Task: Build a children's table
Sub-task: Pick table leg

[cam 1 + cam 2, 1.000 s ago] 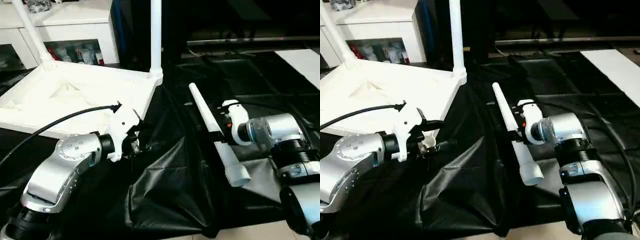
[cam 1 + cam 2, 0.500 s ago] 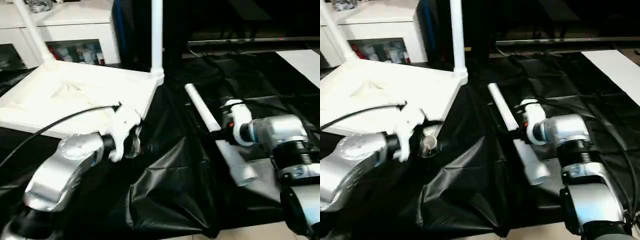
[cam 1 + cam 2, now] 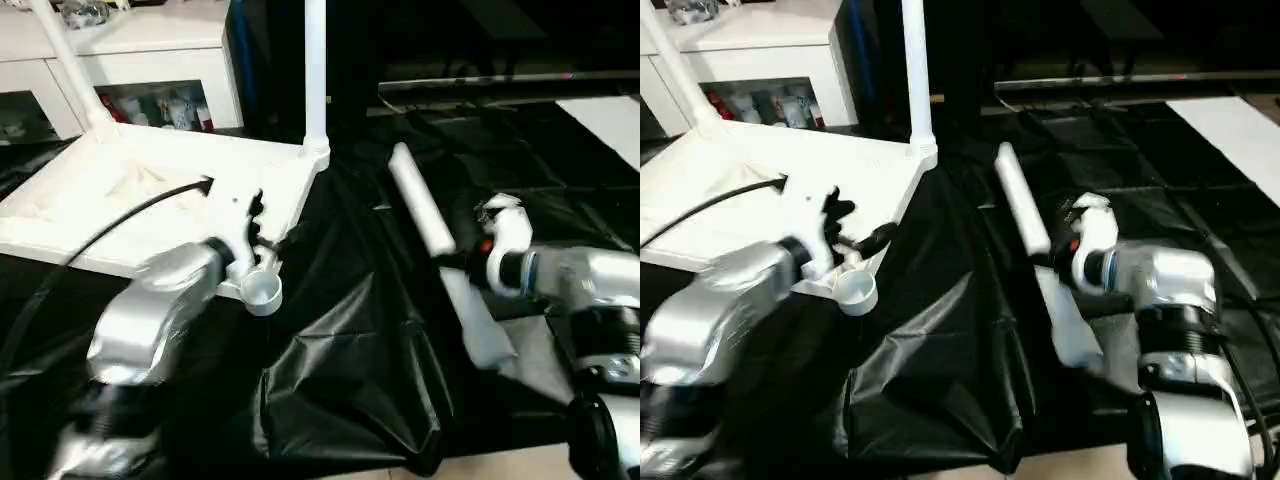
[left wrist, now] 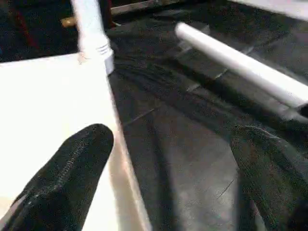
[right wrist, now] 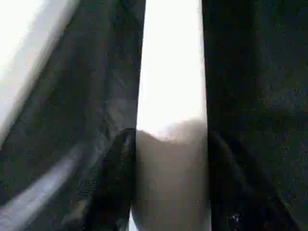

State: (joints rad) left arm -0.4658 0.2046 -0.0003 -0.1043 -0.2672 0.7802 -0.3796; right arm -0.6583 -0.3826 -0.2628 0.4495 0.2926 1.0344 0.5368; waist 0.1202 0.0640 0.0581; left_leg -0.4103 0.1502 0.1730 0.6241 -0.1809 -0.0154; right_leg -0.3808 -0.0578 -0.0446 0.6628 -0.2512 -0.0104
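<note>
The white tabletop (image 3: 130, 190) lies upside down at the left, with two legs (image 3: 315, 70) standing in its far corner sockets. Its near-right corner socket (image 3: 262, 290) stands free. My left gripper (image 3: 268, 222) hovers over the tabletop's right edge, wide open, nothing between its fingers (image 4: 72, 168). A loose white leg (image 3: 425, 215) lies slanted over the black cloth right of centre. My right gripper (image 3: 462, 262) is shut on its middle. In the right wrist view the leg (image 5: 171, 96) runs between both fingers (image 5: 120, 159).
The black cloth (image 3: 340, 380) draping the work table bunches into raised folds at the front centre. A white cabinet (image 3: 130, 40) stands behind the tabletop at the back left. A white panel (image 3: 610, 115) lies at the far right.
My left gripper has opened wider and moved towards the tabletop's right edge, uncovering the near corner socket. My right gripper has closed on the loose leg and shifted it slightly right.
</note>
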